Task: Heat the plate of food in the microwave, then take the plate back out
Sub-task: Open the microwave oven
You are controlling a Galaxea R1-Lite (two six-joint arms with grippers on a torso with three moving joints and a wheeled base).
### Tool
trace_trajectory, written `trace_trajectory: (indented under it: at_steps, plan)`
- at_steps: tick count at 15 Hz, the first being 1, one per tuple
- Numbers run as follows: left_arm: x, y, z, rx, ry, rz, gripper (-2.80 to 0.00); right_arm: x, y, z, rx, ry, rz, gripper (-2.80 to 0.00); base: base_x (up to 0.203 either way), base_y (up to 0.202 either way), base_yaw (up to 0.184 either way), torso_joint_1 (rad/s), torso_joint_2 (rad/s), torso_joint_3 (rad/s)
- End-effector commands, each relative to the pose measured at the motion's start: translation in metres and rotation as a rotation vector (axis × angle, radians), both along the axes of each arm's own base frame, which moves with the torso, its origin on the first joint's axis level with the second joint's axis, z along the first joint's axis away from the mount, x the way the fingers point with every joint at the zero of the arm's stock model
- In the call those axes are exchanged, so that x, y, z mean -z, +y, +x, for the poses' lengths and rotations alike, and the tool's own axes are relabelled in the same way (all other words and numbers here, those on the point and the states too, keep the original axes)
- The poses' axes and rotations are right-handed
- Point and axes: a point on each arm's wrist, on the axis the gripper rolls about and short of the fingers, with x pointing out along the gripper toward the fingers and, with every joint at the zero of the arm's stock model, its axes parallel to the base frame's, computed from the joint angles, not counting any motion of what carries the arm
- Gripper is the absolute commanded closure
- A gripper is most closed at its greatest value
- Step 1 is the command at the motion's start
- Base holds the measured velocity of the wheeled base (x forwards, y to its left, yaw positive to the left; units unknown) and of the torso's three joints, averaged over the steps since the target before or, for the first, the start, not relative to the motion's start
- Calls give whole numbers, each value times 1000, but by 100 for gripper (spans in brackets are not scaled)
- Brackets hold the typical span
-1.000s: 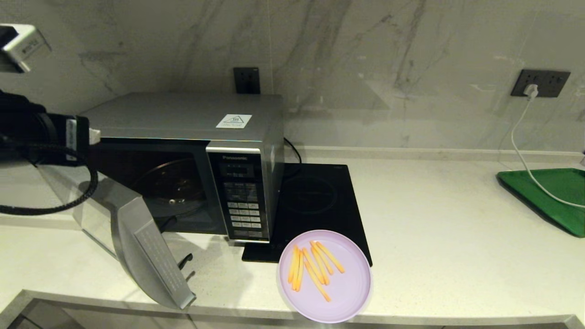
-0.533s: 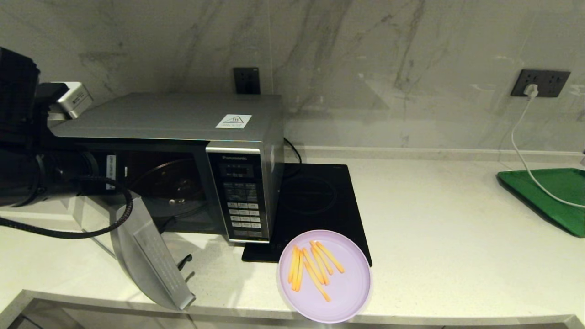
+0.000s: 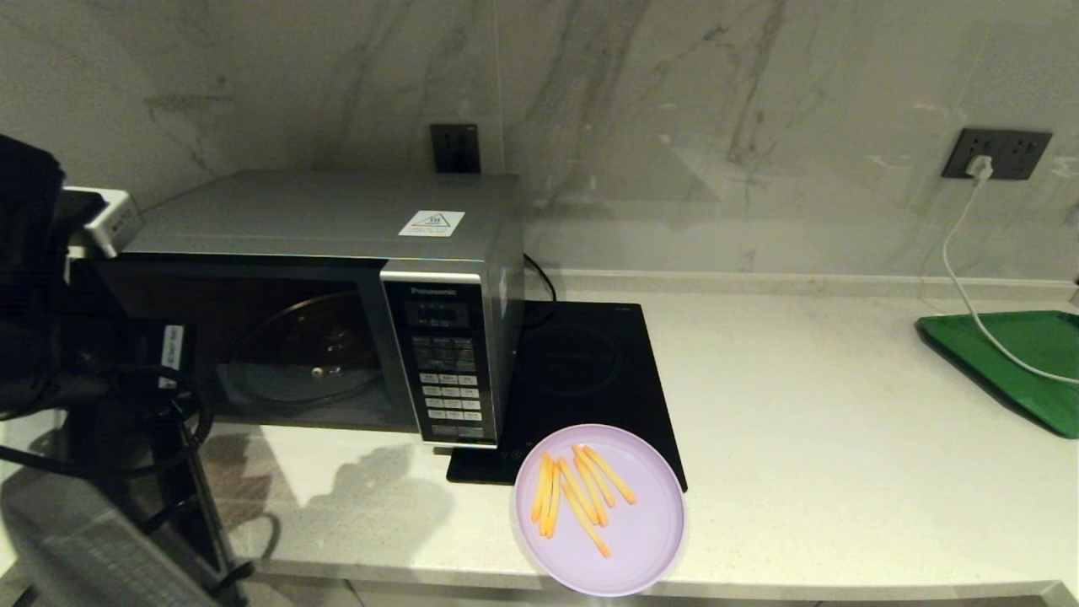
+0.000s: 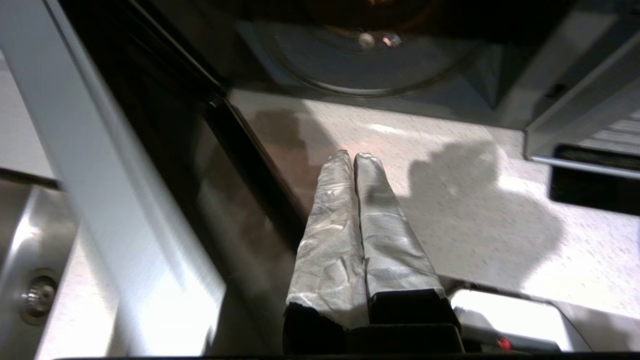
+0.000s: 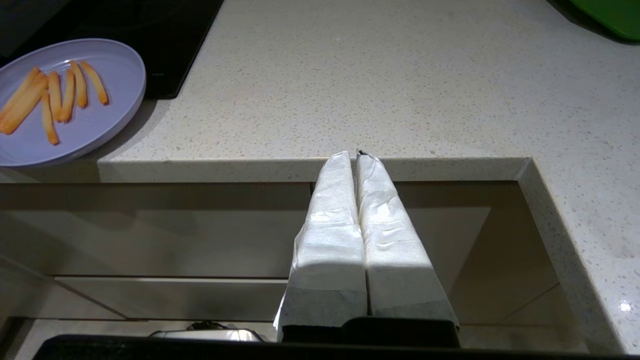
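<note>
The lilac plate of food (image 3: 628,539) with thin orange fries (image 3: 577,493) rests at the counter's front edge, partly over the black hob; it also shows in the right wrist view (image 5: 107,125). The silver Panasonic microwave (image 3: 337,215) stands open, its glass turntable (image 3: 303,354) bare. Its door (image 3: 84,544) is swung far out at the lower left. My left arm (image 3: 93,371) hangs before the cavity's left side. The left gripper (image 4: 354,156) is shut on nothing, beside the door's inner face (image 4: 150,190), above the counter. My right gripper (image 5: 354,154) is shut and empty, below the counter's front edge.
A flat black induction hob (image 3: 582,362) lies right of the microwave. A green tray (image 3: 1024,362) sits at the far right with a white cable (image 3: 969,303) running over it from a wall socket. Bare counter (image 3: 826,438) lies between hob and tray.
The microwave door has swung much further open, out to the lower left. My left arm has come down and back in front of the cavity. Plate and right arm have not moved.
</note>
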Motion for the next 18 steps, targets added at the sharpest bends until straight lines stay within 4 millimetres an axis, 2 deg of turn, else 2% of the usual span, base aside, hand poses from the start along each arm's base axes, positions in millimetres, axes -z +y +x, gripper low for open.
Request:
trace_trajectory:
  at_steps: [1, 4, 7, 9, 13, 18]
  plan:
    - [-17, 16, -25, -39, -88, 20, 0, 0, 0, 0, 0, 0, 1, 0, 0, 0, 0, 0, 0, 0]
    - [-28, 44, -41, -157, -124, 83, 0, 0, 0, 0, 0, 1, 1, 0, 0, 0, 0, 0, 0, 0]
    - [-42, 46, -62, -112, -186, 94, 0, 0, 0, 0, 0, 1, 1, 0, 0, 0, 0, 0, 0, 0]
    - [-37, 47, -59, -102, -166, 79, 0, 0, 0, 0, -1, 1, 1, 0, 0, 0, 0, 0, 0, 0]
    - [-7, 69, -41, -225, -41, 51, 0, 0, 0, 0, -1, 1, 1, 0, 0, 0, 0, 0, 0, 0]
    - [2, 87, -34, -287, 8, 22, 0, 0, 0, 0, -1, 1, 1, 0, 0, 0, 0, 0, 0, 0]
